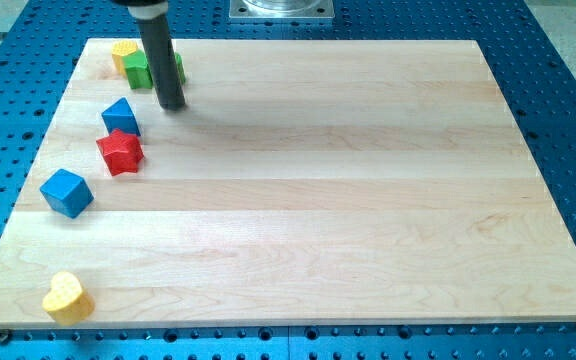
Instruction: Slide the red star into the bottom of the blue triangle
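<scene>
My tip (171, 106), a bare rod end effector grasping nothing, rests on the table (348, 200). The blue triangle (120, 116) sits just left of it, the red star (120, 151) below-left, apparently already touching the triangle's bottom; any finishing nudge should come from beneath the star, gently

My tip (172, 106) rests on the board — rod upright, near the view's top-left.

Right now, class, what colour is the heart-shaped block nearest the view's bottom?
Yellow: the heart, shown in the camera view.
</scene>
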Action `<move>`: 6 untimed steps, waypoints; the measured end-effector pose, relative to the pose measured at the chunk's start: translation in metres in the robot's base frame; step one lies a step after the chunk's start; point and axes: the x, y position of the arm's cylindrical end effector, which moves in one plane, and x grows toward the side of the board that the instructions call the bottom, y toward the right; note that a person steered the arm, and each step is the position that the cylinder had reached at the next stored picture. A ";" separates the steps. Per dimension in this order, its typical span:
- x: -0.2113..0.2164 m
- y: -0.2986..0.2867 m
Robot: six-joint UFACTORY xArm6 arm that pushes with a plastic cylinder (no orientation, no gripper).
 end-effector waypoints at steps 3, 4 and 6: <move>0.083 -0.043; 0.041 -0.043; 0.066 -0.066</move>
